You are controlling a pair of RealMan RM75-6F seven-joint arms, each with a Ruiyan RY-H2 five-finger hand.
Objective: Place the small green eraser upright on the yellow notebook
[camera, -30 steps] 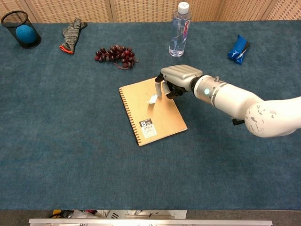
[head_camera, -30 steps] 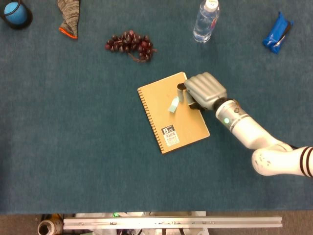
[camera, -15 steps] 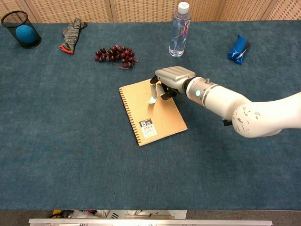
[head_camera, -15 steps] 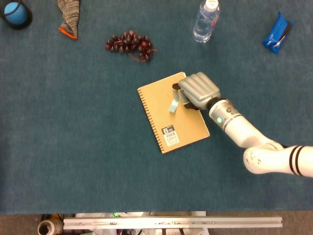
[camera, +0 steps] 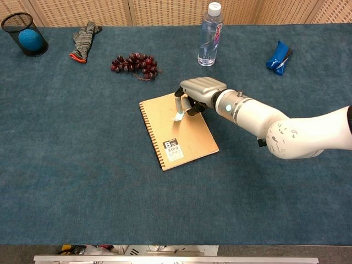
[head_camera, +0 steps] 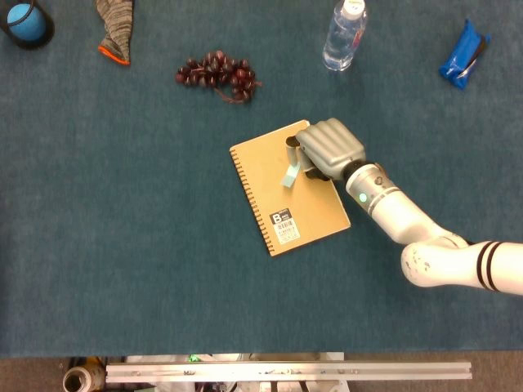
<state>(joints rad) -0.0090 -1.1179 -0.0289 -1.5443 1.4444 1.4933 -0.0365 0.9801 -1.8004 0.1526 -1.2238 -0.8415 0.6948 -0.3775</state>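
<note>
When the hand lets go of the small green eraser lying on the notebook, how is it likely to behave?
The eraser looks thin and flat, lying down, so it probably won't tip. It seems light, so a brush from the right hand might shift it. The flat yellow notebook should support it.

**Where things lie on the desk**

We see the notebook [head_camera: 289, 188] mid-desk [head_camera: 147, 269], the eraser [head_camera: 290, 174] on it, our right hand [head_camera: 329, 149] over its far right corner. Far behind lie grapes [head_camera: 217, 74] and a bottle [head_camera: 342, 34]; far left, a cup [camera: 23, 33] holding a ball [camera: 29, 39], then a glove [head_camera: 114, 28]; far right, a pouch [head_camera: 462, 55].
</note>
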